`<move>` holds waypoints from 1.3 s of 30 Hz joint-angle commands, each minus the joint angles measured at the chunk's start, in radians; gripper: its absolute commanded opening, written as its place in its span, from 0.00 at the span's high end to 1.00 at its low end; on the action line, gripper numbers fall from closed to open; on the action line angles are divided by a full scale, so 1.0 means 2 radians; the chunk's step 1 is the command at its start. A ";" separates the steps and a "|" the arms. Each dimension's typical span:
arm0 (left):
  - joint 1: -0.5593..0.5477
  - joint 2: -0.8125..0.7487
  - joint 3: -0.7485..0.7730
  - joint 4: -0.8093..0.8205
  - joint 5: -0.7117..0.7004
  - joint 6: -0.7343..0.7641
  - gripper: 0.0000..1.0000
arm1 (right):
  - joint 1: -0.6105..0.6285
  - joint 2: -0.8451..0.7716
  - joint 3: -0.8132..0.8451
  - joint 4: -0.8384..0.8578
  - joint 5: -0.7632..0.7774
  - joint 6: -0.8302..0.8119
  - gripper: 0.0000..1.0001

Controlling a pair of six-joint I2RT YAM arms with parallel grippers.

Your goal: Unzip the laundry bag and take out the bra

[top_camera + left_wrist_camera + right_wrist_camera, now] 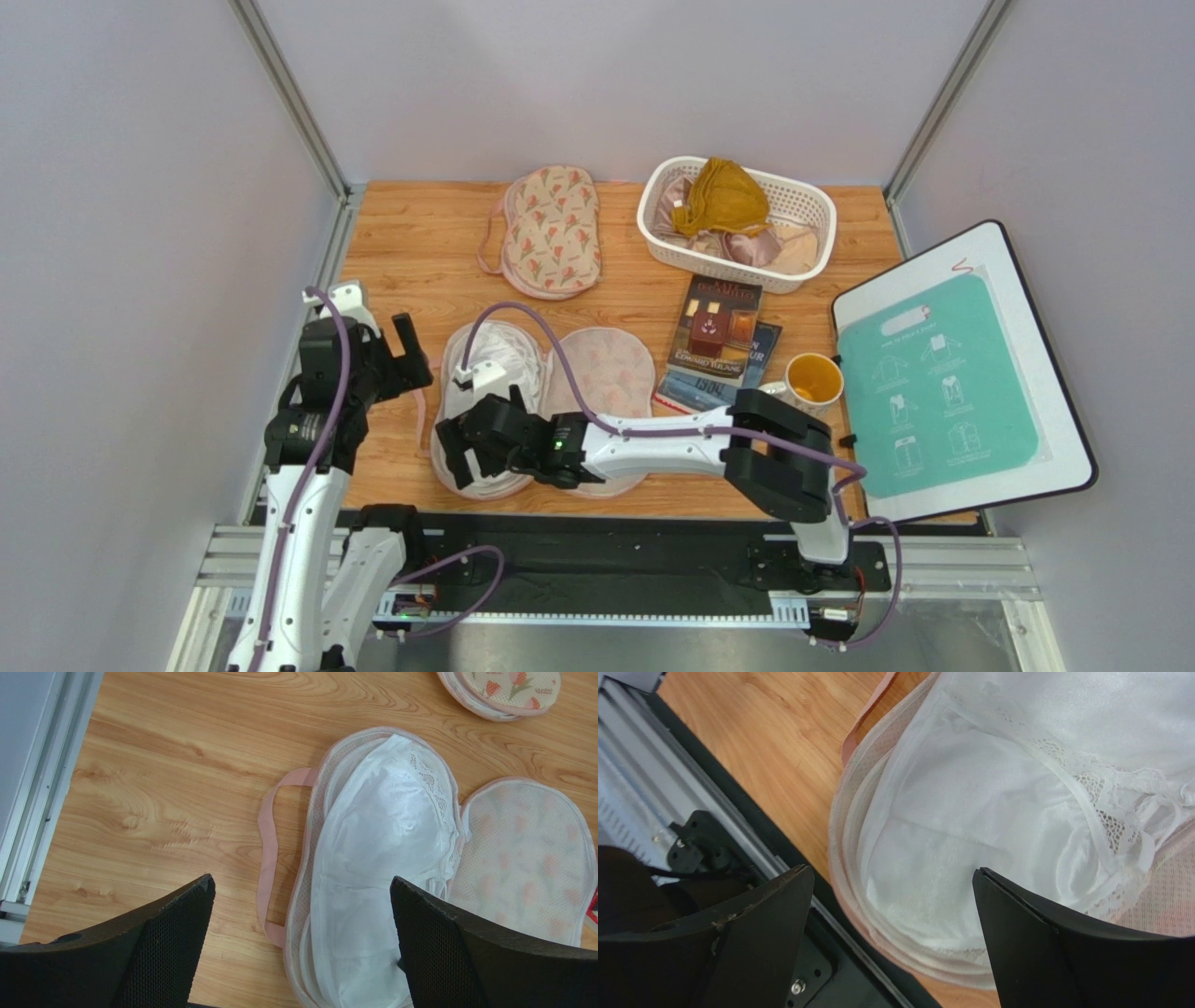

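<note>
The laundry bag [615, 375] lies unzipped and spread flat near the table's front, its floral mesh lid [526, 854] folded out to the right. The white bra [502, 367] rests in the left half, shiny cups up [379, 854], lace edge showing [1116, 812]. A pink handle loop [270, 847] sticks out on the bag's left. My left gripper [386, 336] hangs open just left of the bag, over the handle and bag edge [302, 878]. My right gripper [456, 451] hovers open over the bag's near end [892, 870], above the bra and the pink rim [847, 854].
A second floral bag [551, 228] lies shut at the back. A white basket [659, 224] at the back right holds a mustard garment [718, 196] and pinkish satin. Books [716, 336], a cup [814, 378] and a white board with a teal sheet [954, 378] sit at right.
</note>
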 commanded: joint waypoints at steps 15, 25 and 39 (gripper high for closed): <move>0.005 -0.013 -0.005 0.002 0.024 0.013 0.00 | -0.010 0.108 0.112 -0.080 0.094 -0.019 0.10; 0.005 -0.016 -0.005 0.002 0.025 0.013 0.00 | -0.011 0.065 0.095 -0.074 0.095 -0.038 0.71; 0.005 -0.022 -0.005 0.004 0.034 0.018 0.01 | -0.025 -0.126 0.087 -0.153 0.168 -0.112 1.00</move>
